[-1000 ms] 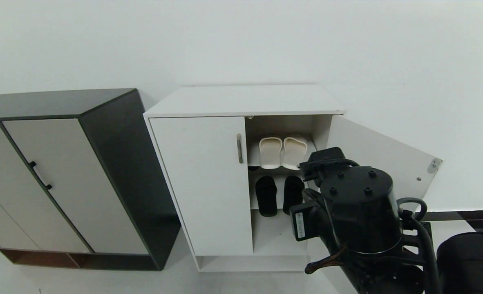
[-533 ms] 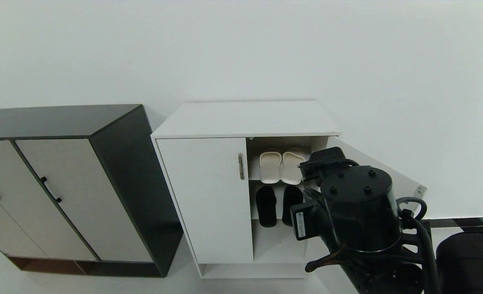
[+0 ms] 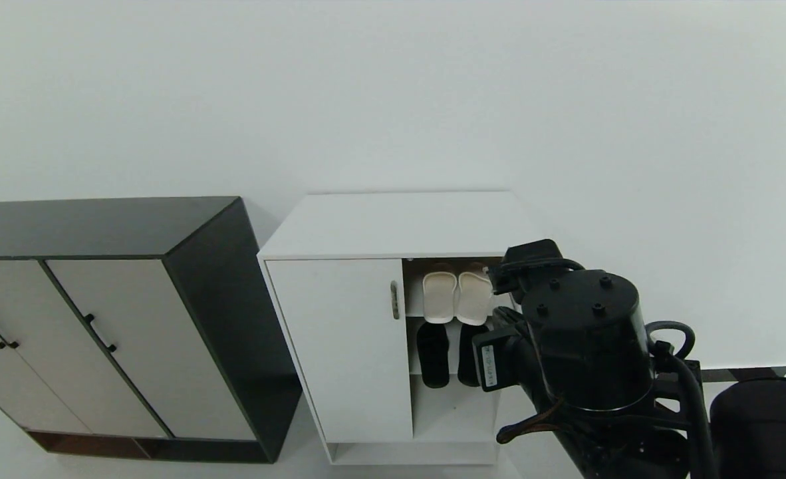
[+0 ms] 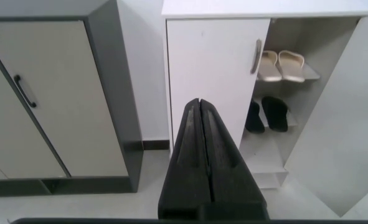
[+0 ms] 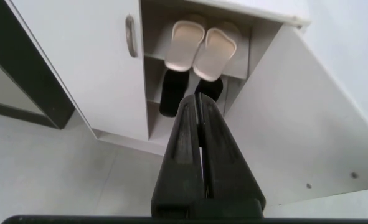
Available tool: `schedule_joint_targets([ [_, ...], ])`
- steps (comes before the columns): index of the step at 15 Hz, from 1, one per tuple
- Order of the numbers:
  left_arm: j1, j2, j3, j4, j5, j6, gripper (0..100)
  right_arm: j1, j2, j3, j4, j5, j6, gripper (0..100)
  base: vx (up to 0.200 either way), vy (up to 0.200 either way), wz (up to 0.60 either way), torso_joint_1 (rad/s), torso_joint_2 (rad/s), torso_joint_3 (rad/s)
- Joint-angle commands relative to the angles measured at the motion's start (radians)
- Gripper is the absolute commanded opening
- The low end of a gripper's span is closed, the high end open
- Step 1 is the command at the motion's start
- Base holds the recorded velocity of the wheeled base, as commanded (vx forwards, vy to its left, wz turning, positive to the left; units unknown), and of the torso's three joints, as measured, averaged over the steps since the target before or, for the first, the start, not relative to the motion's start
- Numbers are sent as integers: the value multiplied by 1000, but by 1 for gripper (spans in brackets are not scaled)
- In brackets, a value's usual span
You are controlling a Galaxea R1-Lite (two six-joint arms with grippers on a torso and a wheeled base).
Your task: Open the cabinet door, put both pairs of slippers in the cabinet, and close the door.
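Note:
The white cabinet stands against the wall with its left door closed and its right door swung open. Inside, the white slippers lie side by side on the upper shelf. The black slippers lie on the shelf below them. My right gripper is shut and empty, held in front of the open compartment and a little back from it. My left gripper is also shut with nothing in it, facing the closed left door from farther back.
A dark cabinet with three pale doors stands directly left of the white one. Bare floor lies in front of both. The open door juts out on the right side.
The whole head view has shifted: the cabinets now sit lower and look smaller, so the camera moved. Slippers and doors stay as they were. The right arm now hides the open door.

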Motion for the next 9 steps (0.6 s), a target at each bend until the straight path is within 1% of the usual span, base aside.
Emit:
schedule_joint_targets([
  [1, 0, 0, 0, 0, 0, 0, 0, 0, 0, 0, 0, 0, 0, 0, 0, 0, 0, 271, -593, -344],
  [3, 0, 0, 0, 0, 0, 0, 0, 0, 0, 0, 0, 0, 2, 0, 0, 0, 0, 261, -586, -320],
  [6, 2, 0, 0, 0, 0, 0, 0, 0, 0, 0, -2, 3, 2, 0, 0, 0, 0, 207, -440, -246],
  [7, 0, 0, 0, 0, 0, 0, 0, 0, 0, 0, -2, 3, 2, 0, 0, 0, 0, 95, -222, -119],
  [9, 0, 0, 0, 0, 0, 0, 0, 0, 2, 2, -2, 17, 2, 0, 0, 0, 0, 16, -28, -23],
])
